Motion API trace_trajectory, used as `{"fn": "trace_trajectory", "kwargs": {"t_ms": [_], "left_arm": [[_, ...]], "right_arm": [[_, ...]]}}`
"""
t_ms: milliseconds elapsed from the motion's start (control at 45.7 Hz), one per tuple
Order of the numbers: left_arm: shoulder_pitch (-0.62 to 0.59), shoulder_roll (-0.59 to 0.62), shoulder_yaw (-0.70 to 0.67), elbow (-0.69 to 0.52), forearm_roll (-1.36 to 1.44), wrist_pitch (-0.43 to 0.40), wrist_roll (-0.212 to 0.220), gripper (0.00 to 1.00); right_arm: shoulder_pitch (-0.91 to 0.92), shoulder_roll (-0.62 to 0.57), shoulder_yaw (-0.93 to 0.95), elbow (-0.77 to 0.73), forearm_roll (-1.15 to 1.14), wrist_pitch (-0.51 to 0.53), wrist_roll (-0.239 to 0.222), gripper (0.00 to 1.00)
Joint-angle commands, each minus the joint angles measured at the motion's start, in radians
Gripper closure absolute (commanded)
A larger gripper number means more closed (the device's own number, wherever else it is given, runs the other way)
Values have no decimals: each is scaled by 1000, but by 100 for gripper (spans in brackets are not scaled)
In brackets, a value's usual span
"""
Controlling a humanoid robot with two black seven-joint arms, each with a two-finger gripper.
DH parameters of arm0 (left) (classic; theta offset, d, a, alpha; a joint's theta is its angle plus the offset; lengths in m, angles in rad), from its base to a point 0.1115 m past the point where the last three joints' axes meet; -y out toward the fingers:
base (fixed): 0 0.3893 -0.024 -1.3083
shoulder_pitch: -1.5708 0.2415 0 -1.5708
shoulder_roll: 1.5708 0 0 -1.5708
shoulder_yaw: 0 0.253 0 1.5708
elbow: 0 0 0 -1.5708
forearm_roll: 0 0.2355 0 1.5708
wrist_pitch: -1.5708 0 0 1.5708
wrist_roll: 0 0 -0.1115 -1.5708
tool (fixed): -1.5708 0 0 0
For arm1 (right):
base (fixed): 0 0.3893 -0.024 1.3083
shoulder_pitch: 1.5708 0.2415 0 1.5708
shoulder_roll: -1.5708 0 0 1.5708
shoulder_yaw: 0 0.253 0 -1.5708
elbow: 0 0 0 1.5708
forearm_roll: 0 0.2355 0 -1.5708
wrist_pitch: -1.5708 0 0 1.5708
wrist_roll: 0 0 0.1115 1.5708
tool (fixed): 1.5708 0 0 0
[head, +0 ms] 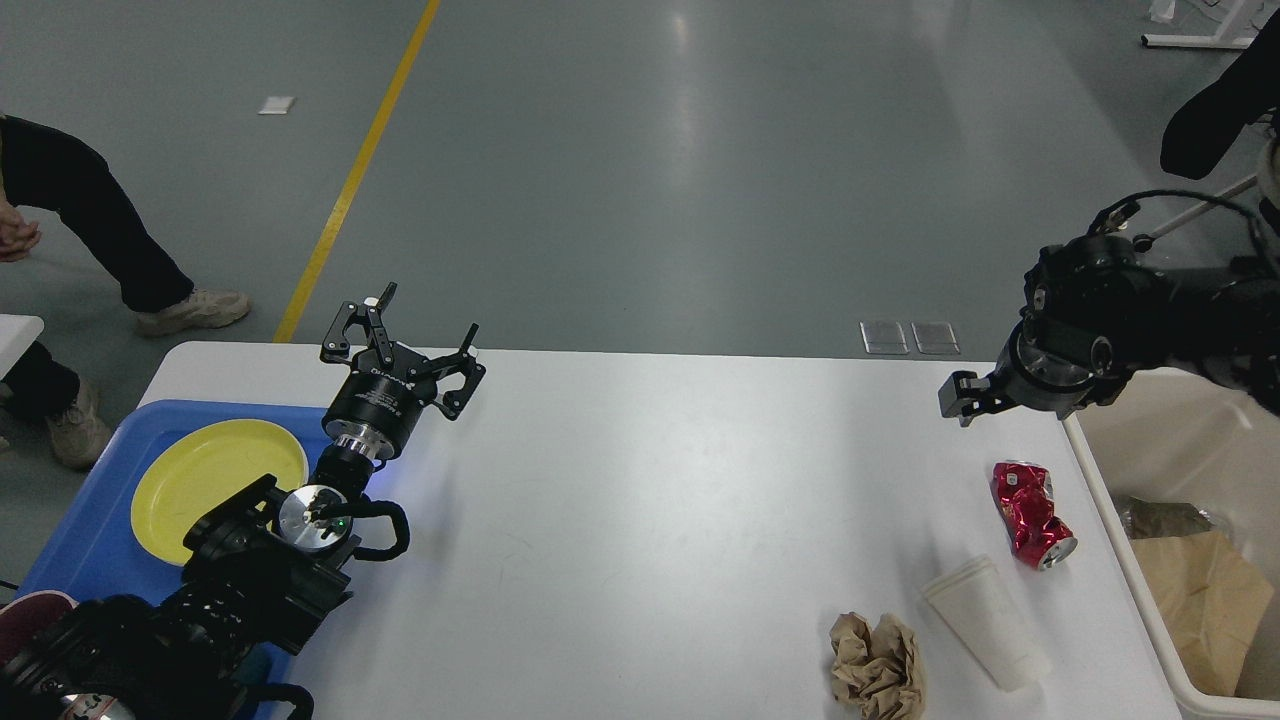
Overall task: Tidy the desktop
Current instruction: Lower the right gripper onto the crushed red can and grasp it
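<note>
The white desktop fills the middle of the head view. On its right part lie a crushed red can, a stack of white paper cups on its side and a crumpled brown paper ball. My left gripper is open over the back left edge, with nothing between its fingers. My right gripper hovers above the back right corner, a little behind the can; it is seen end-on and dark, so its fingers cannot be told apart.
A blue tray with a yellow plate sits at the left. A beige bin holding brown paper stands off the right edge. A person's legs stand at the far left, chair legs at the far right.
</note>
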Motion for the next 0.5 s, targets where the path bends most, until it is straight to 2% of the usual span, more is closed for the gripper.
{"fn": "trace_trajectory", "kwargs": {"t_ms": [0, 241, 482], "left_arm": [[0, 0, 0, 0, 0, -1, 0, 3], [0, 0, 0, 0, 0, 0, 0, 3], [0, 0, 0, 0, 0, 0, 0, 3]], "right_arm": [[-90, 35, 0, -89, -62, -4, 0, 0], [-289, 47, 3, -284, -63, -11, 2, 0], [-366, 43, 40, -300, -62, -28, 5, 0]]}}
